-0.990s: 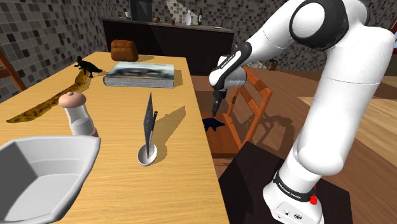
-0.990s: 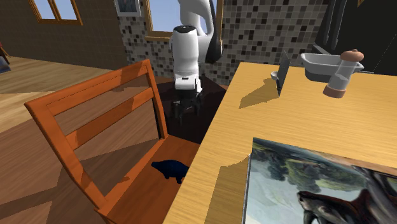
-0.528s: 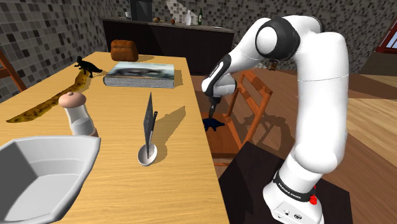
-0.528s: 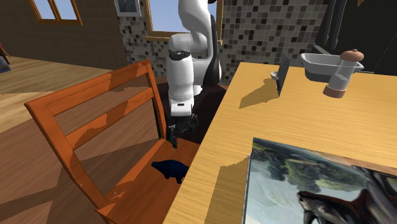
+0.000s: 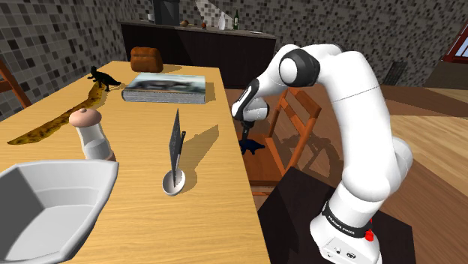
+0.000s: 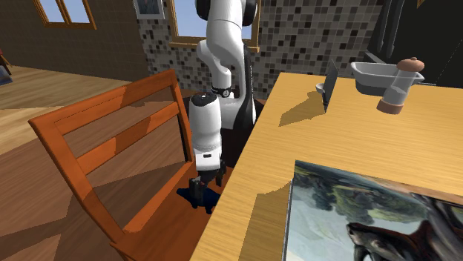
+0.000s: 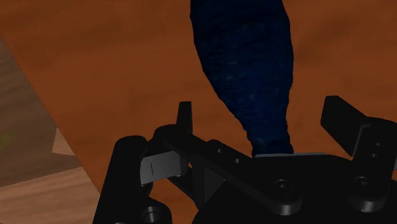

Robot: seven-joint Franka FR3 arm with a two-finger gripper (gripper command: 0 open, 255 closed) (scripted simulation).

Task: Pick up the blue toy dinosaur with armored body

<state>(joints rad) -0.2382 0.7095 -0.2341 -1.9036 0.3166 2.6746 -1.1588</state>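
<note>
The dark blue toy dinosaur (image 5: 256,146) lies on the orange wooden chair's seat (image 6: 167,222), close beside the table edge. My black gripper (image 5: 245,138) has come down right over it. In the second exterior view the gripper (image 6: 204,187) covers the middle of the dinosaur (image 6: 187,194). In the wrist view the gripper (image 7: 262,121) is open. Its fingers (image 7: 184,118) stand apart on either side of the dinosaur's narrowing blue body (image 7: 249,63) without clasping it.
The chair's backrest (image 6: 111,133) rises close to the gripper, and the wooden table (image 5: 225,180) borders it on the other side. The table carries a book (image 5: 166,88), a black dinosaur (image 5: 103,76), a grinder (image 5: 91,133), a white basin (image 5: 52,202) and a small stand (image 5: 176,176).
The arm has folded down and swung toward the table edge. The gripper dropped from above the chair to the seat and now straddles the blue dinosaur. The dinosaur has not moved.
</note>
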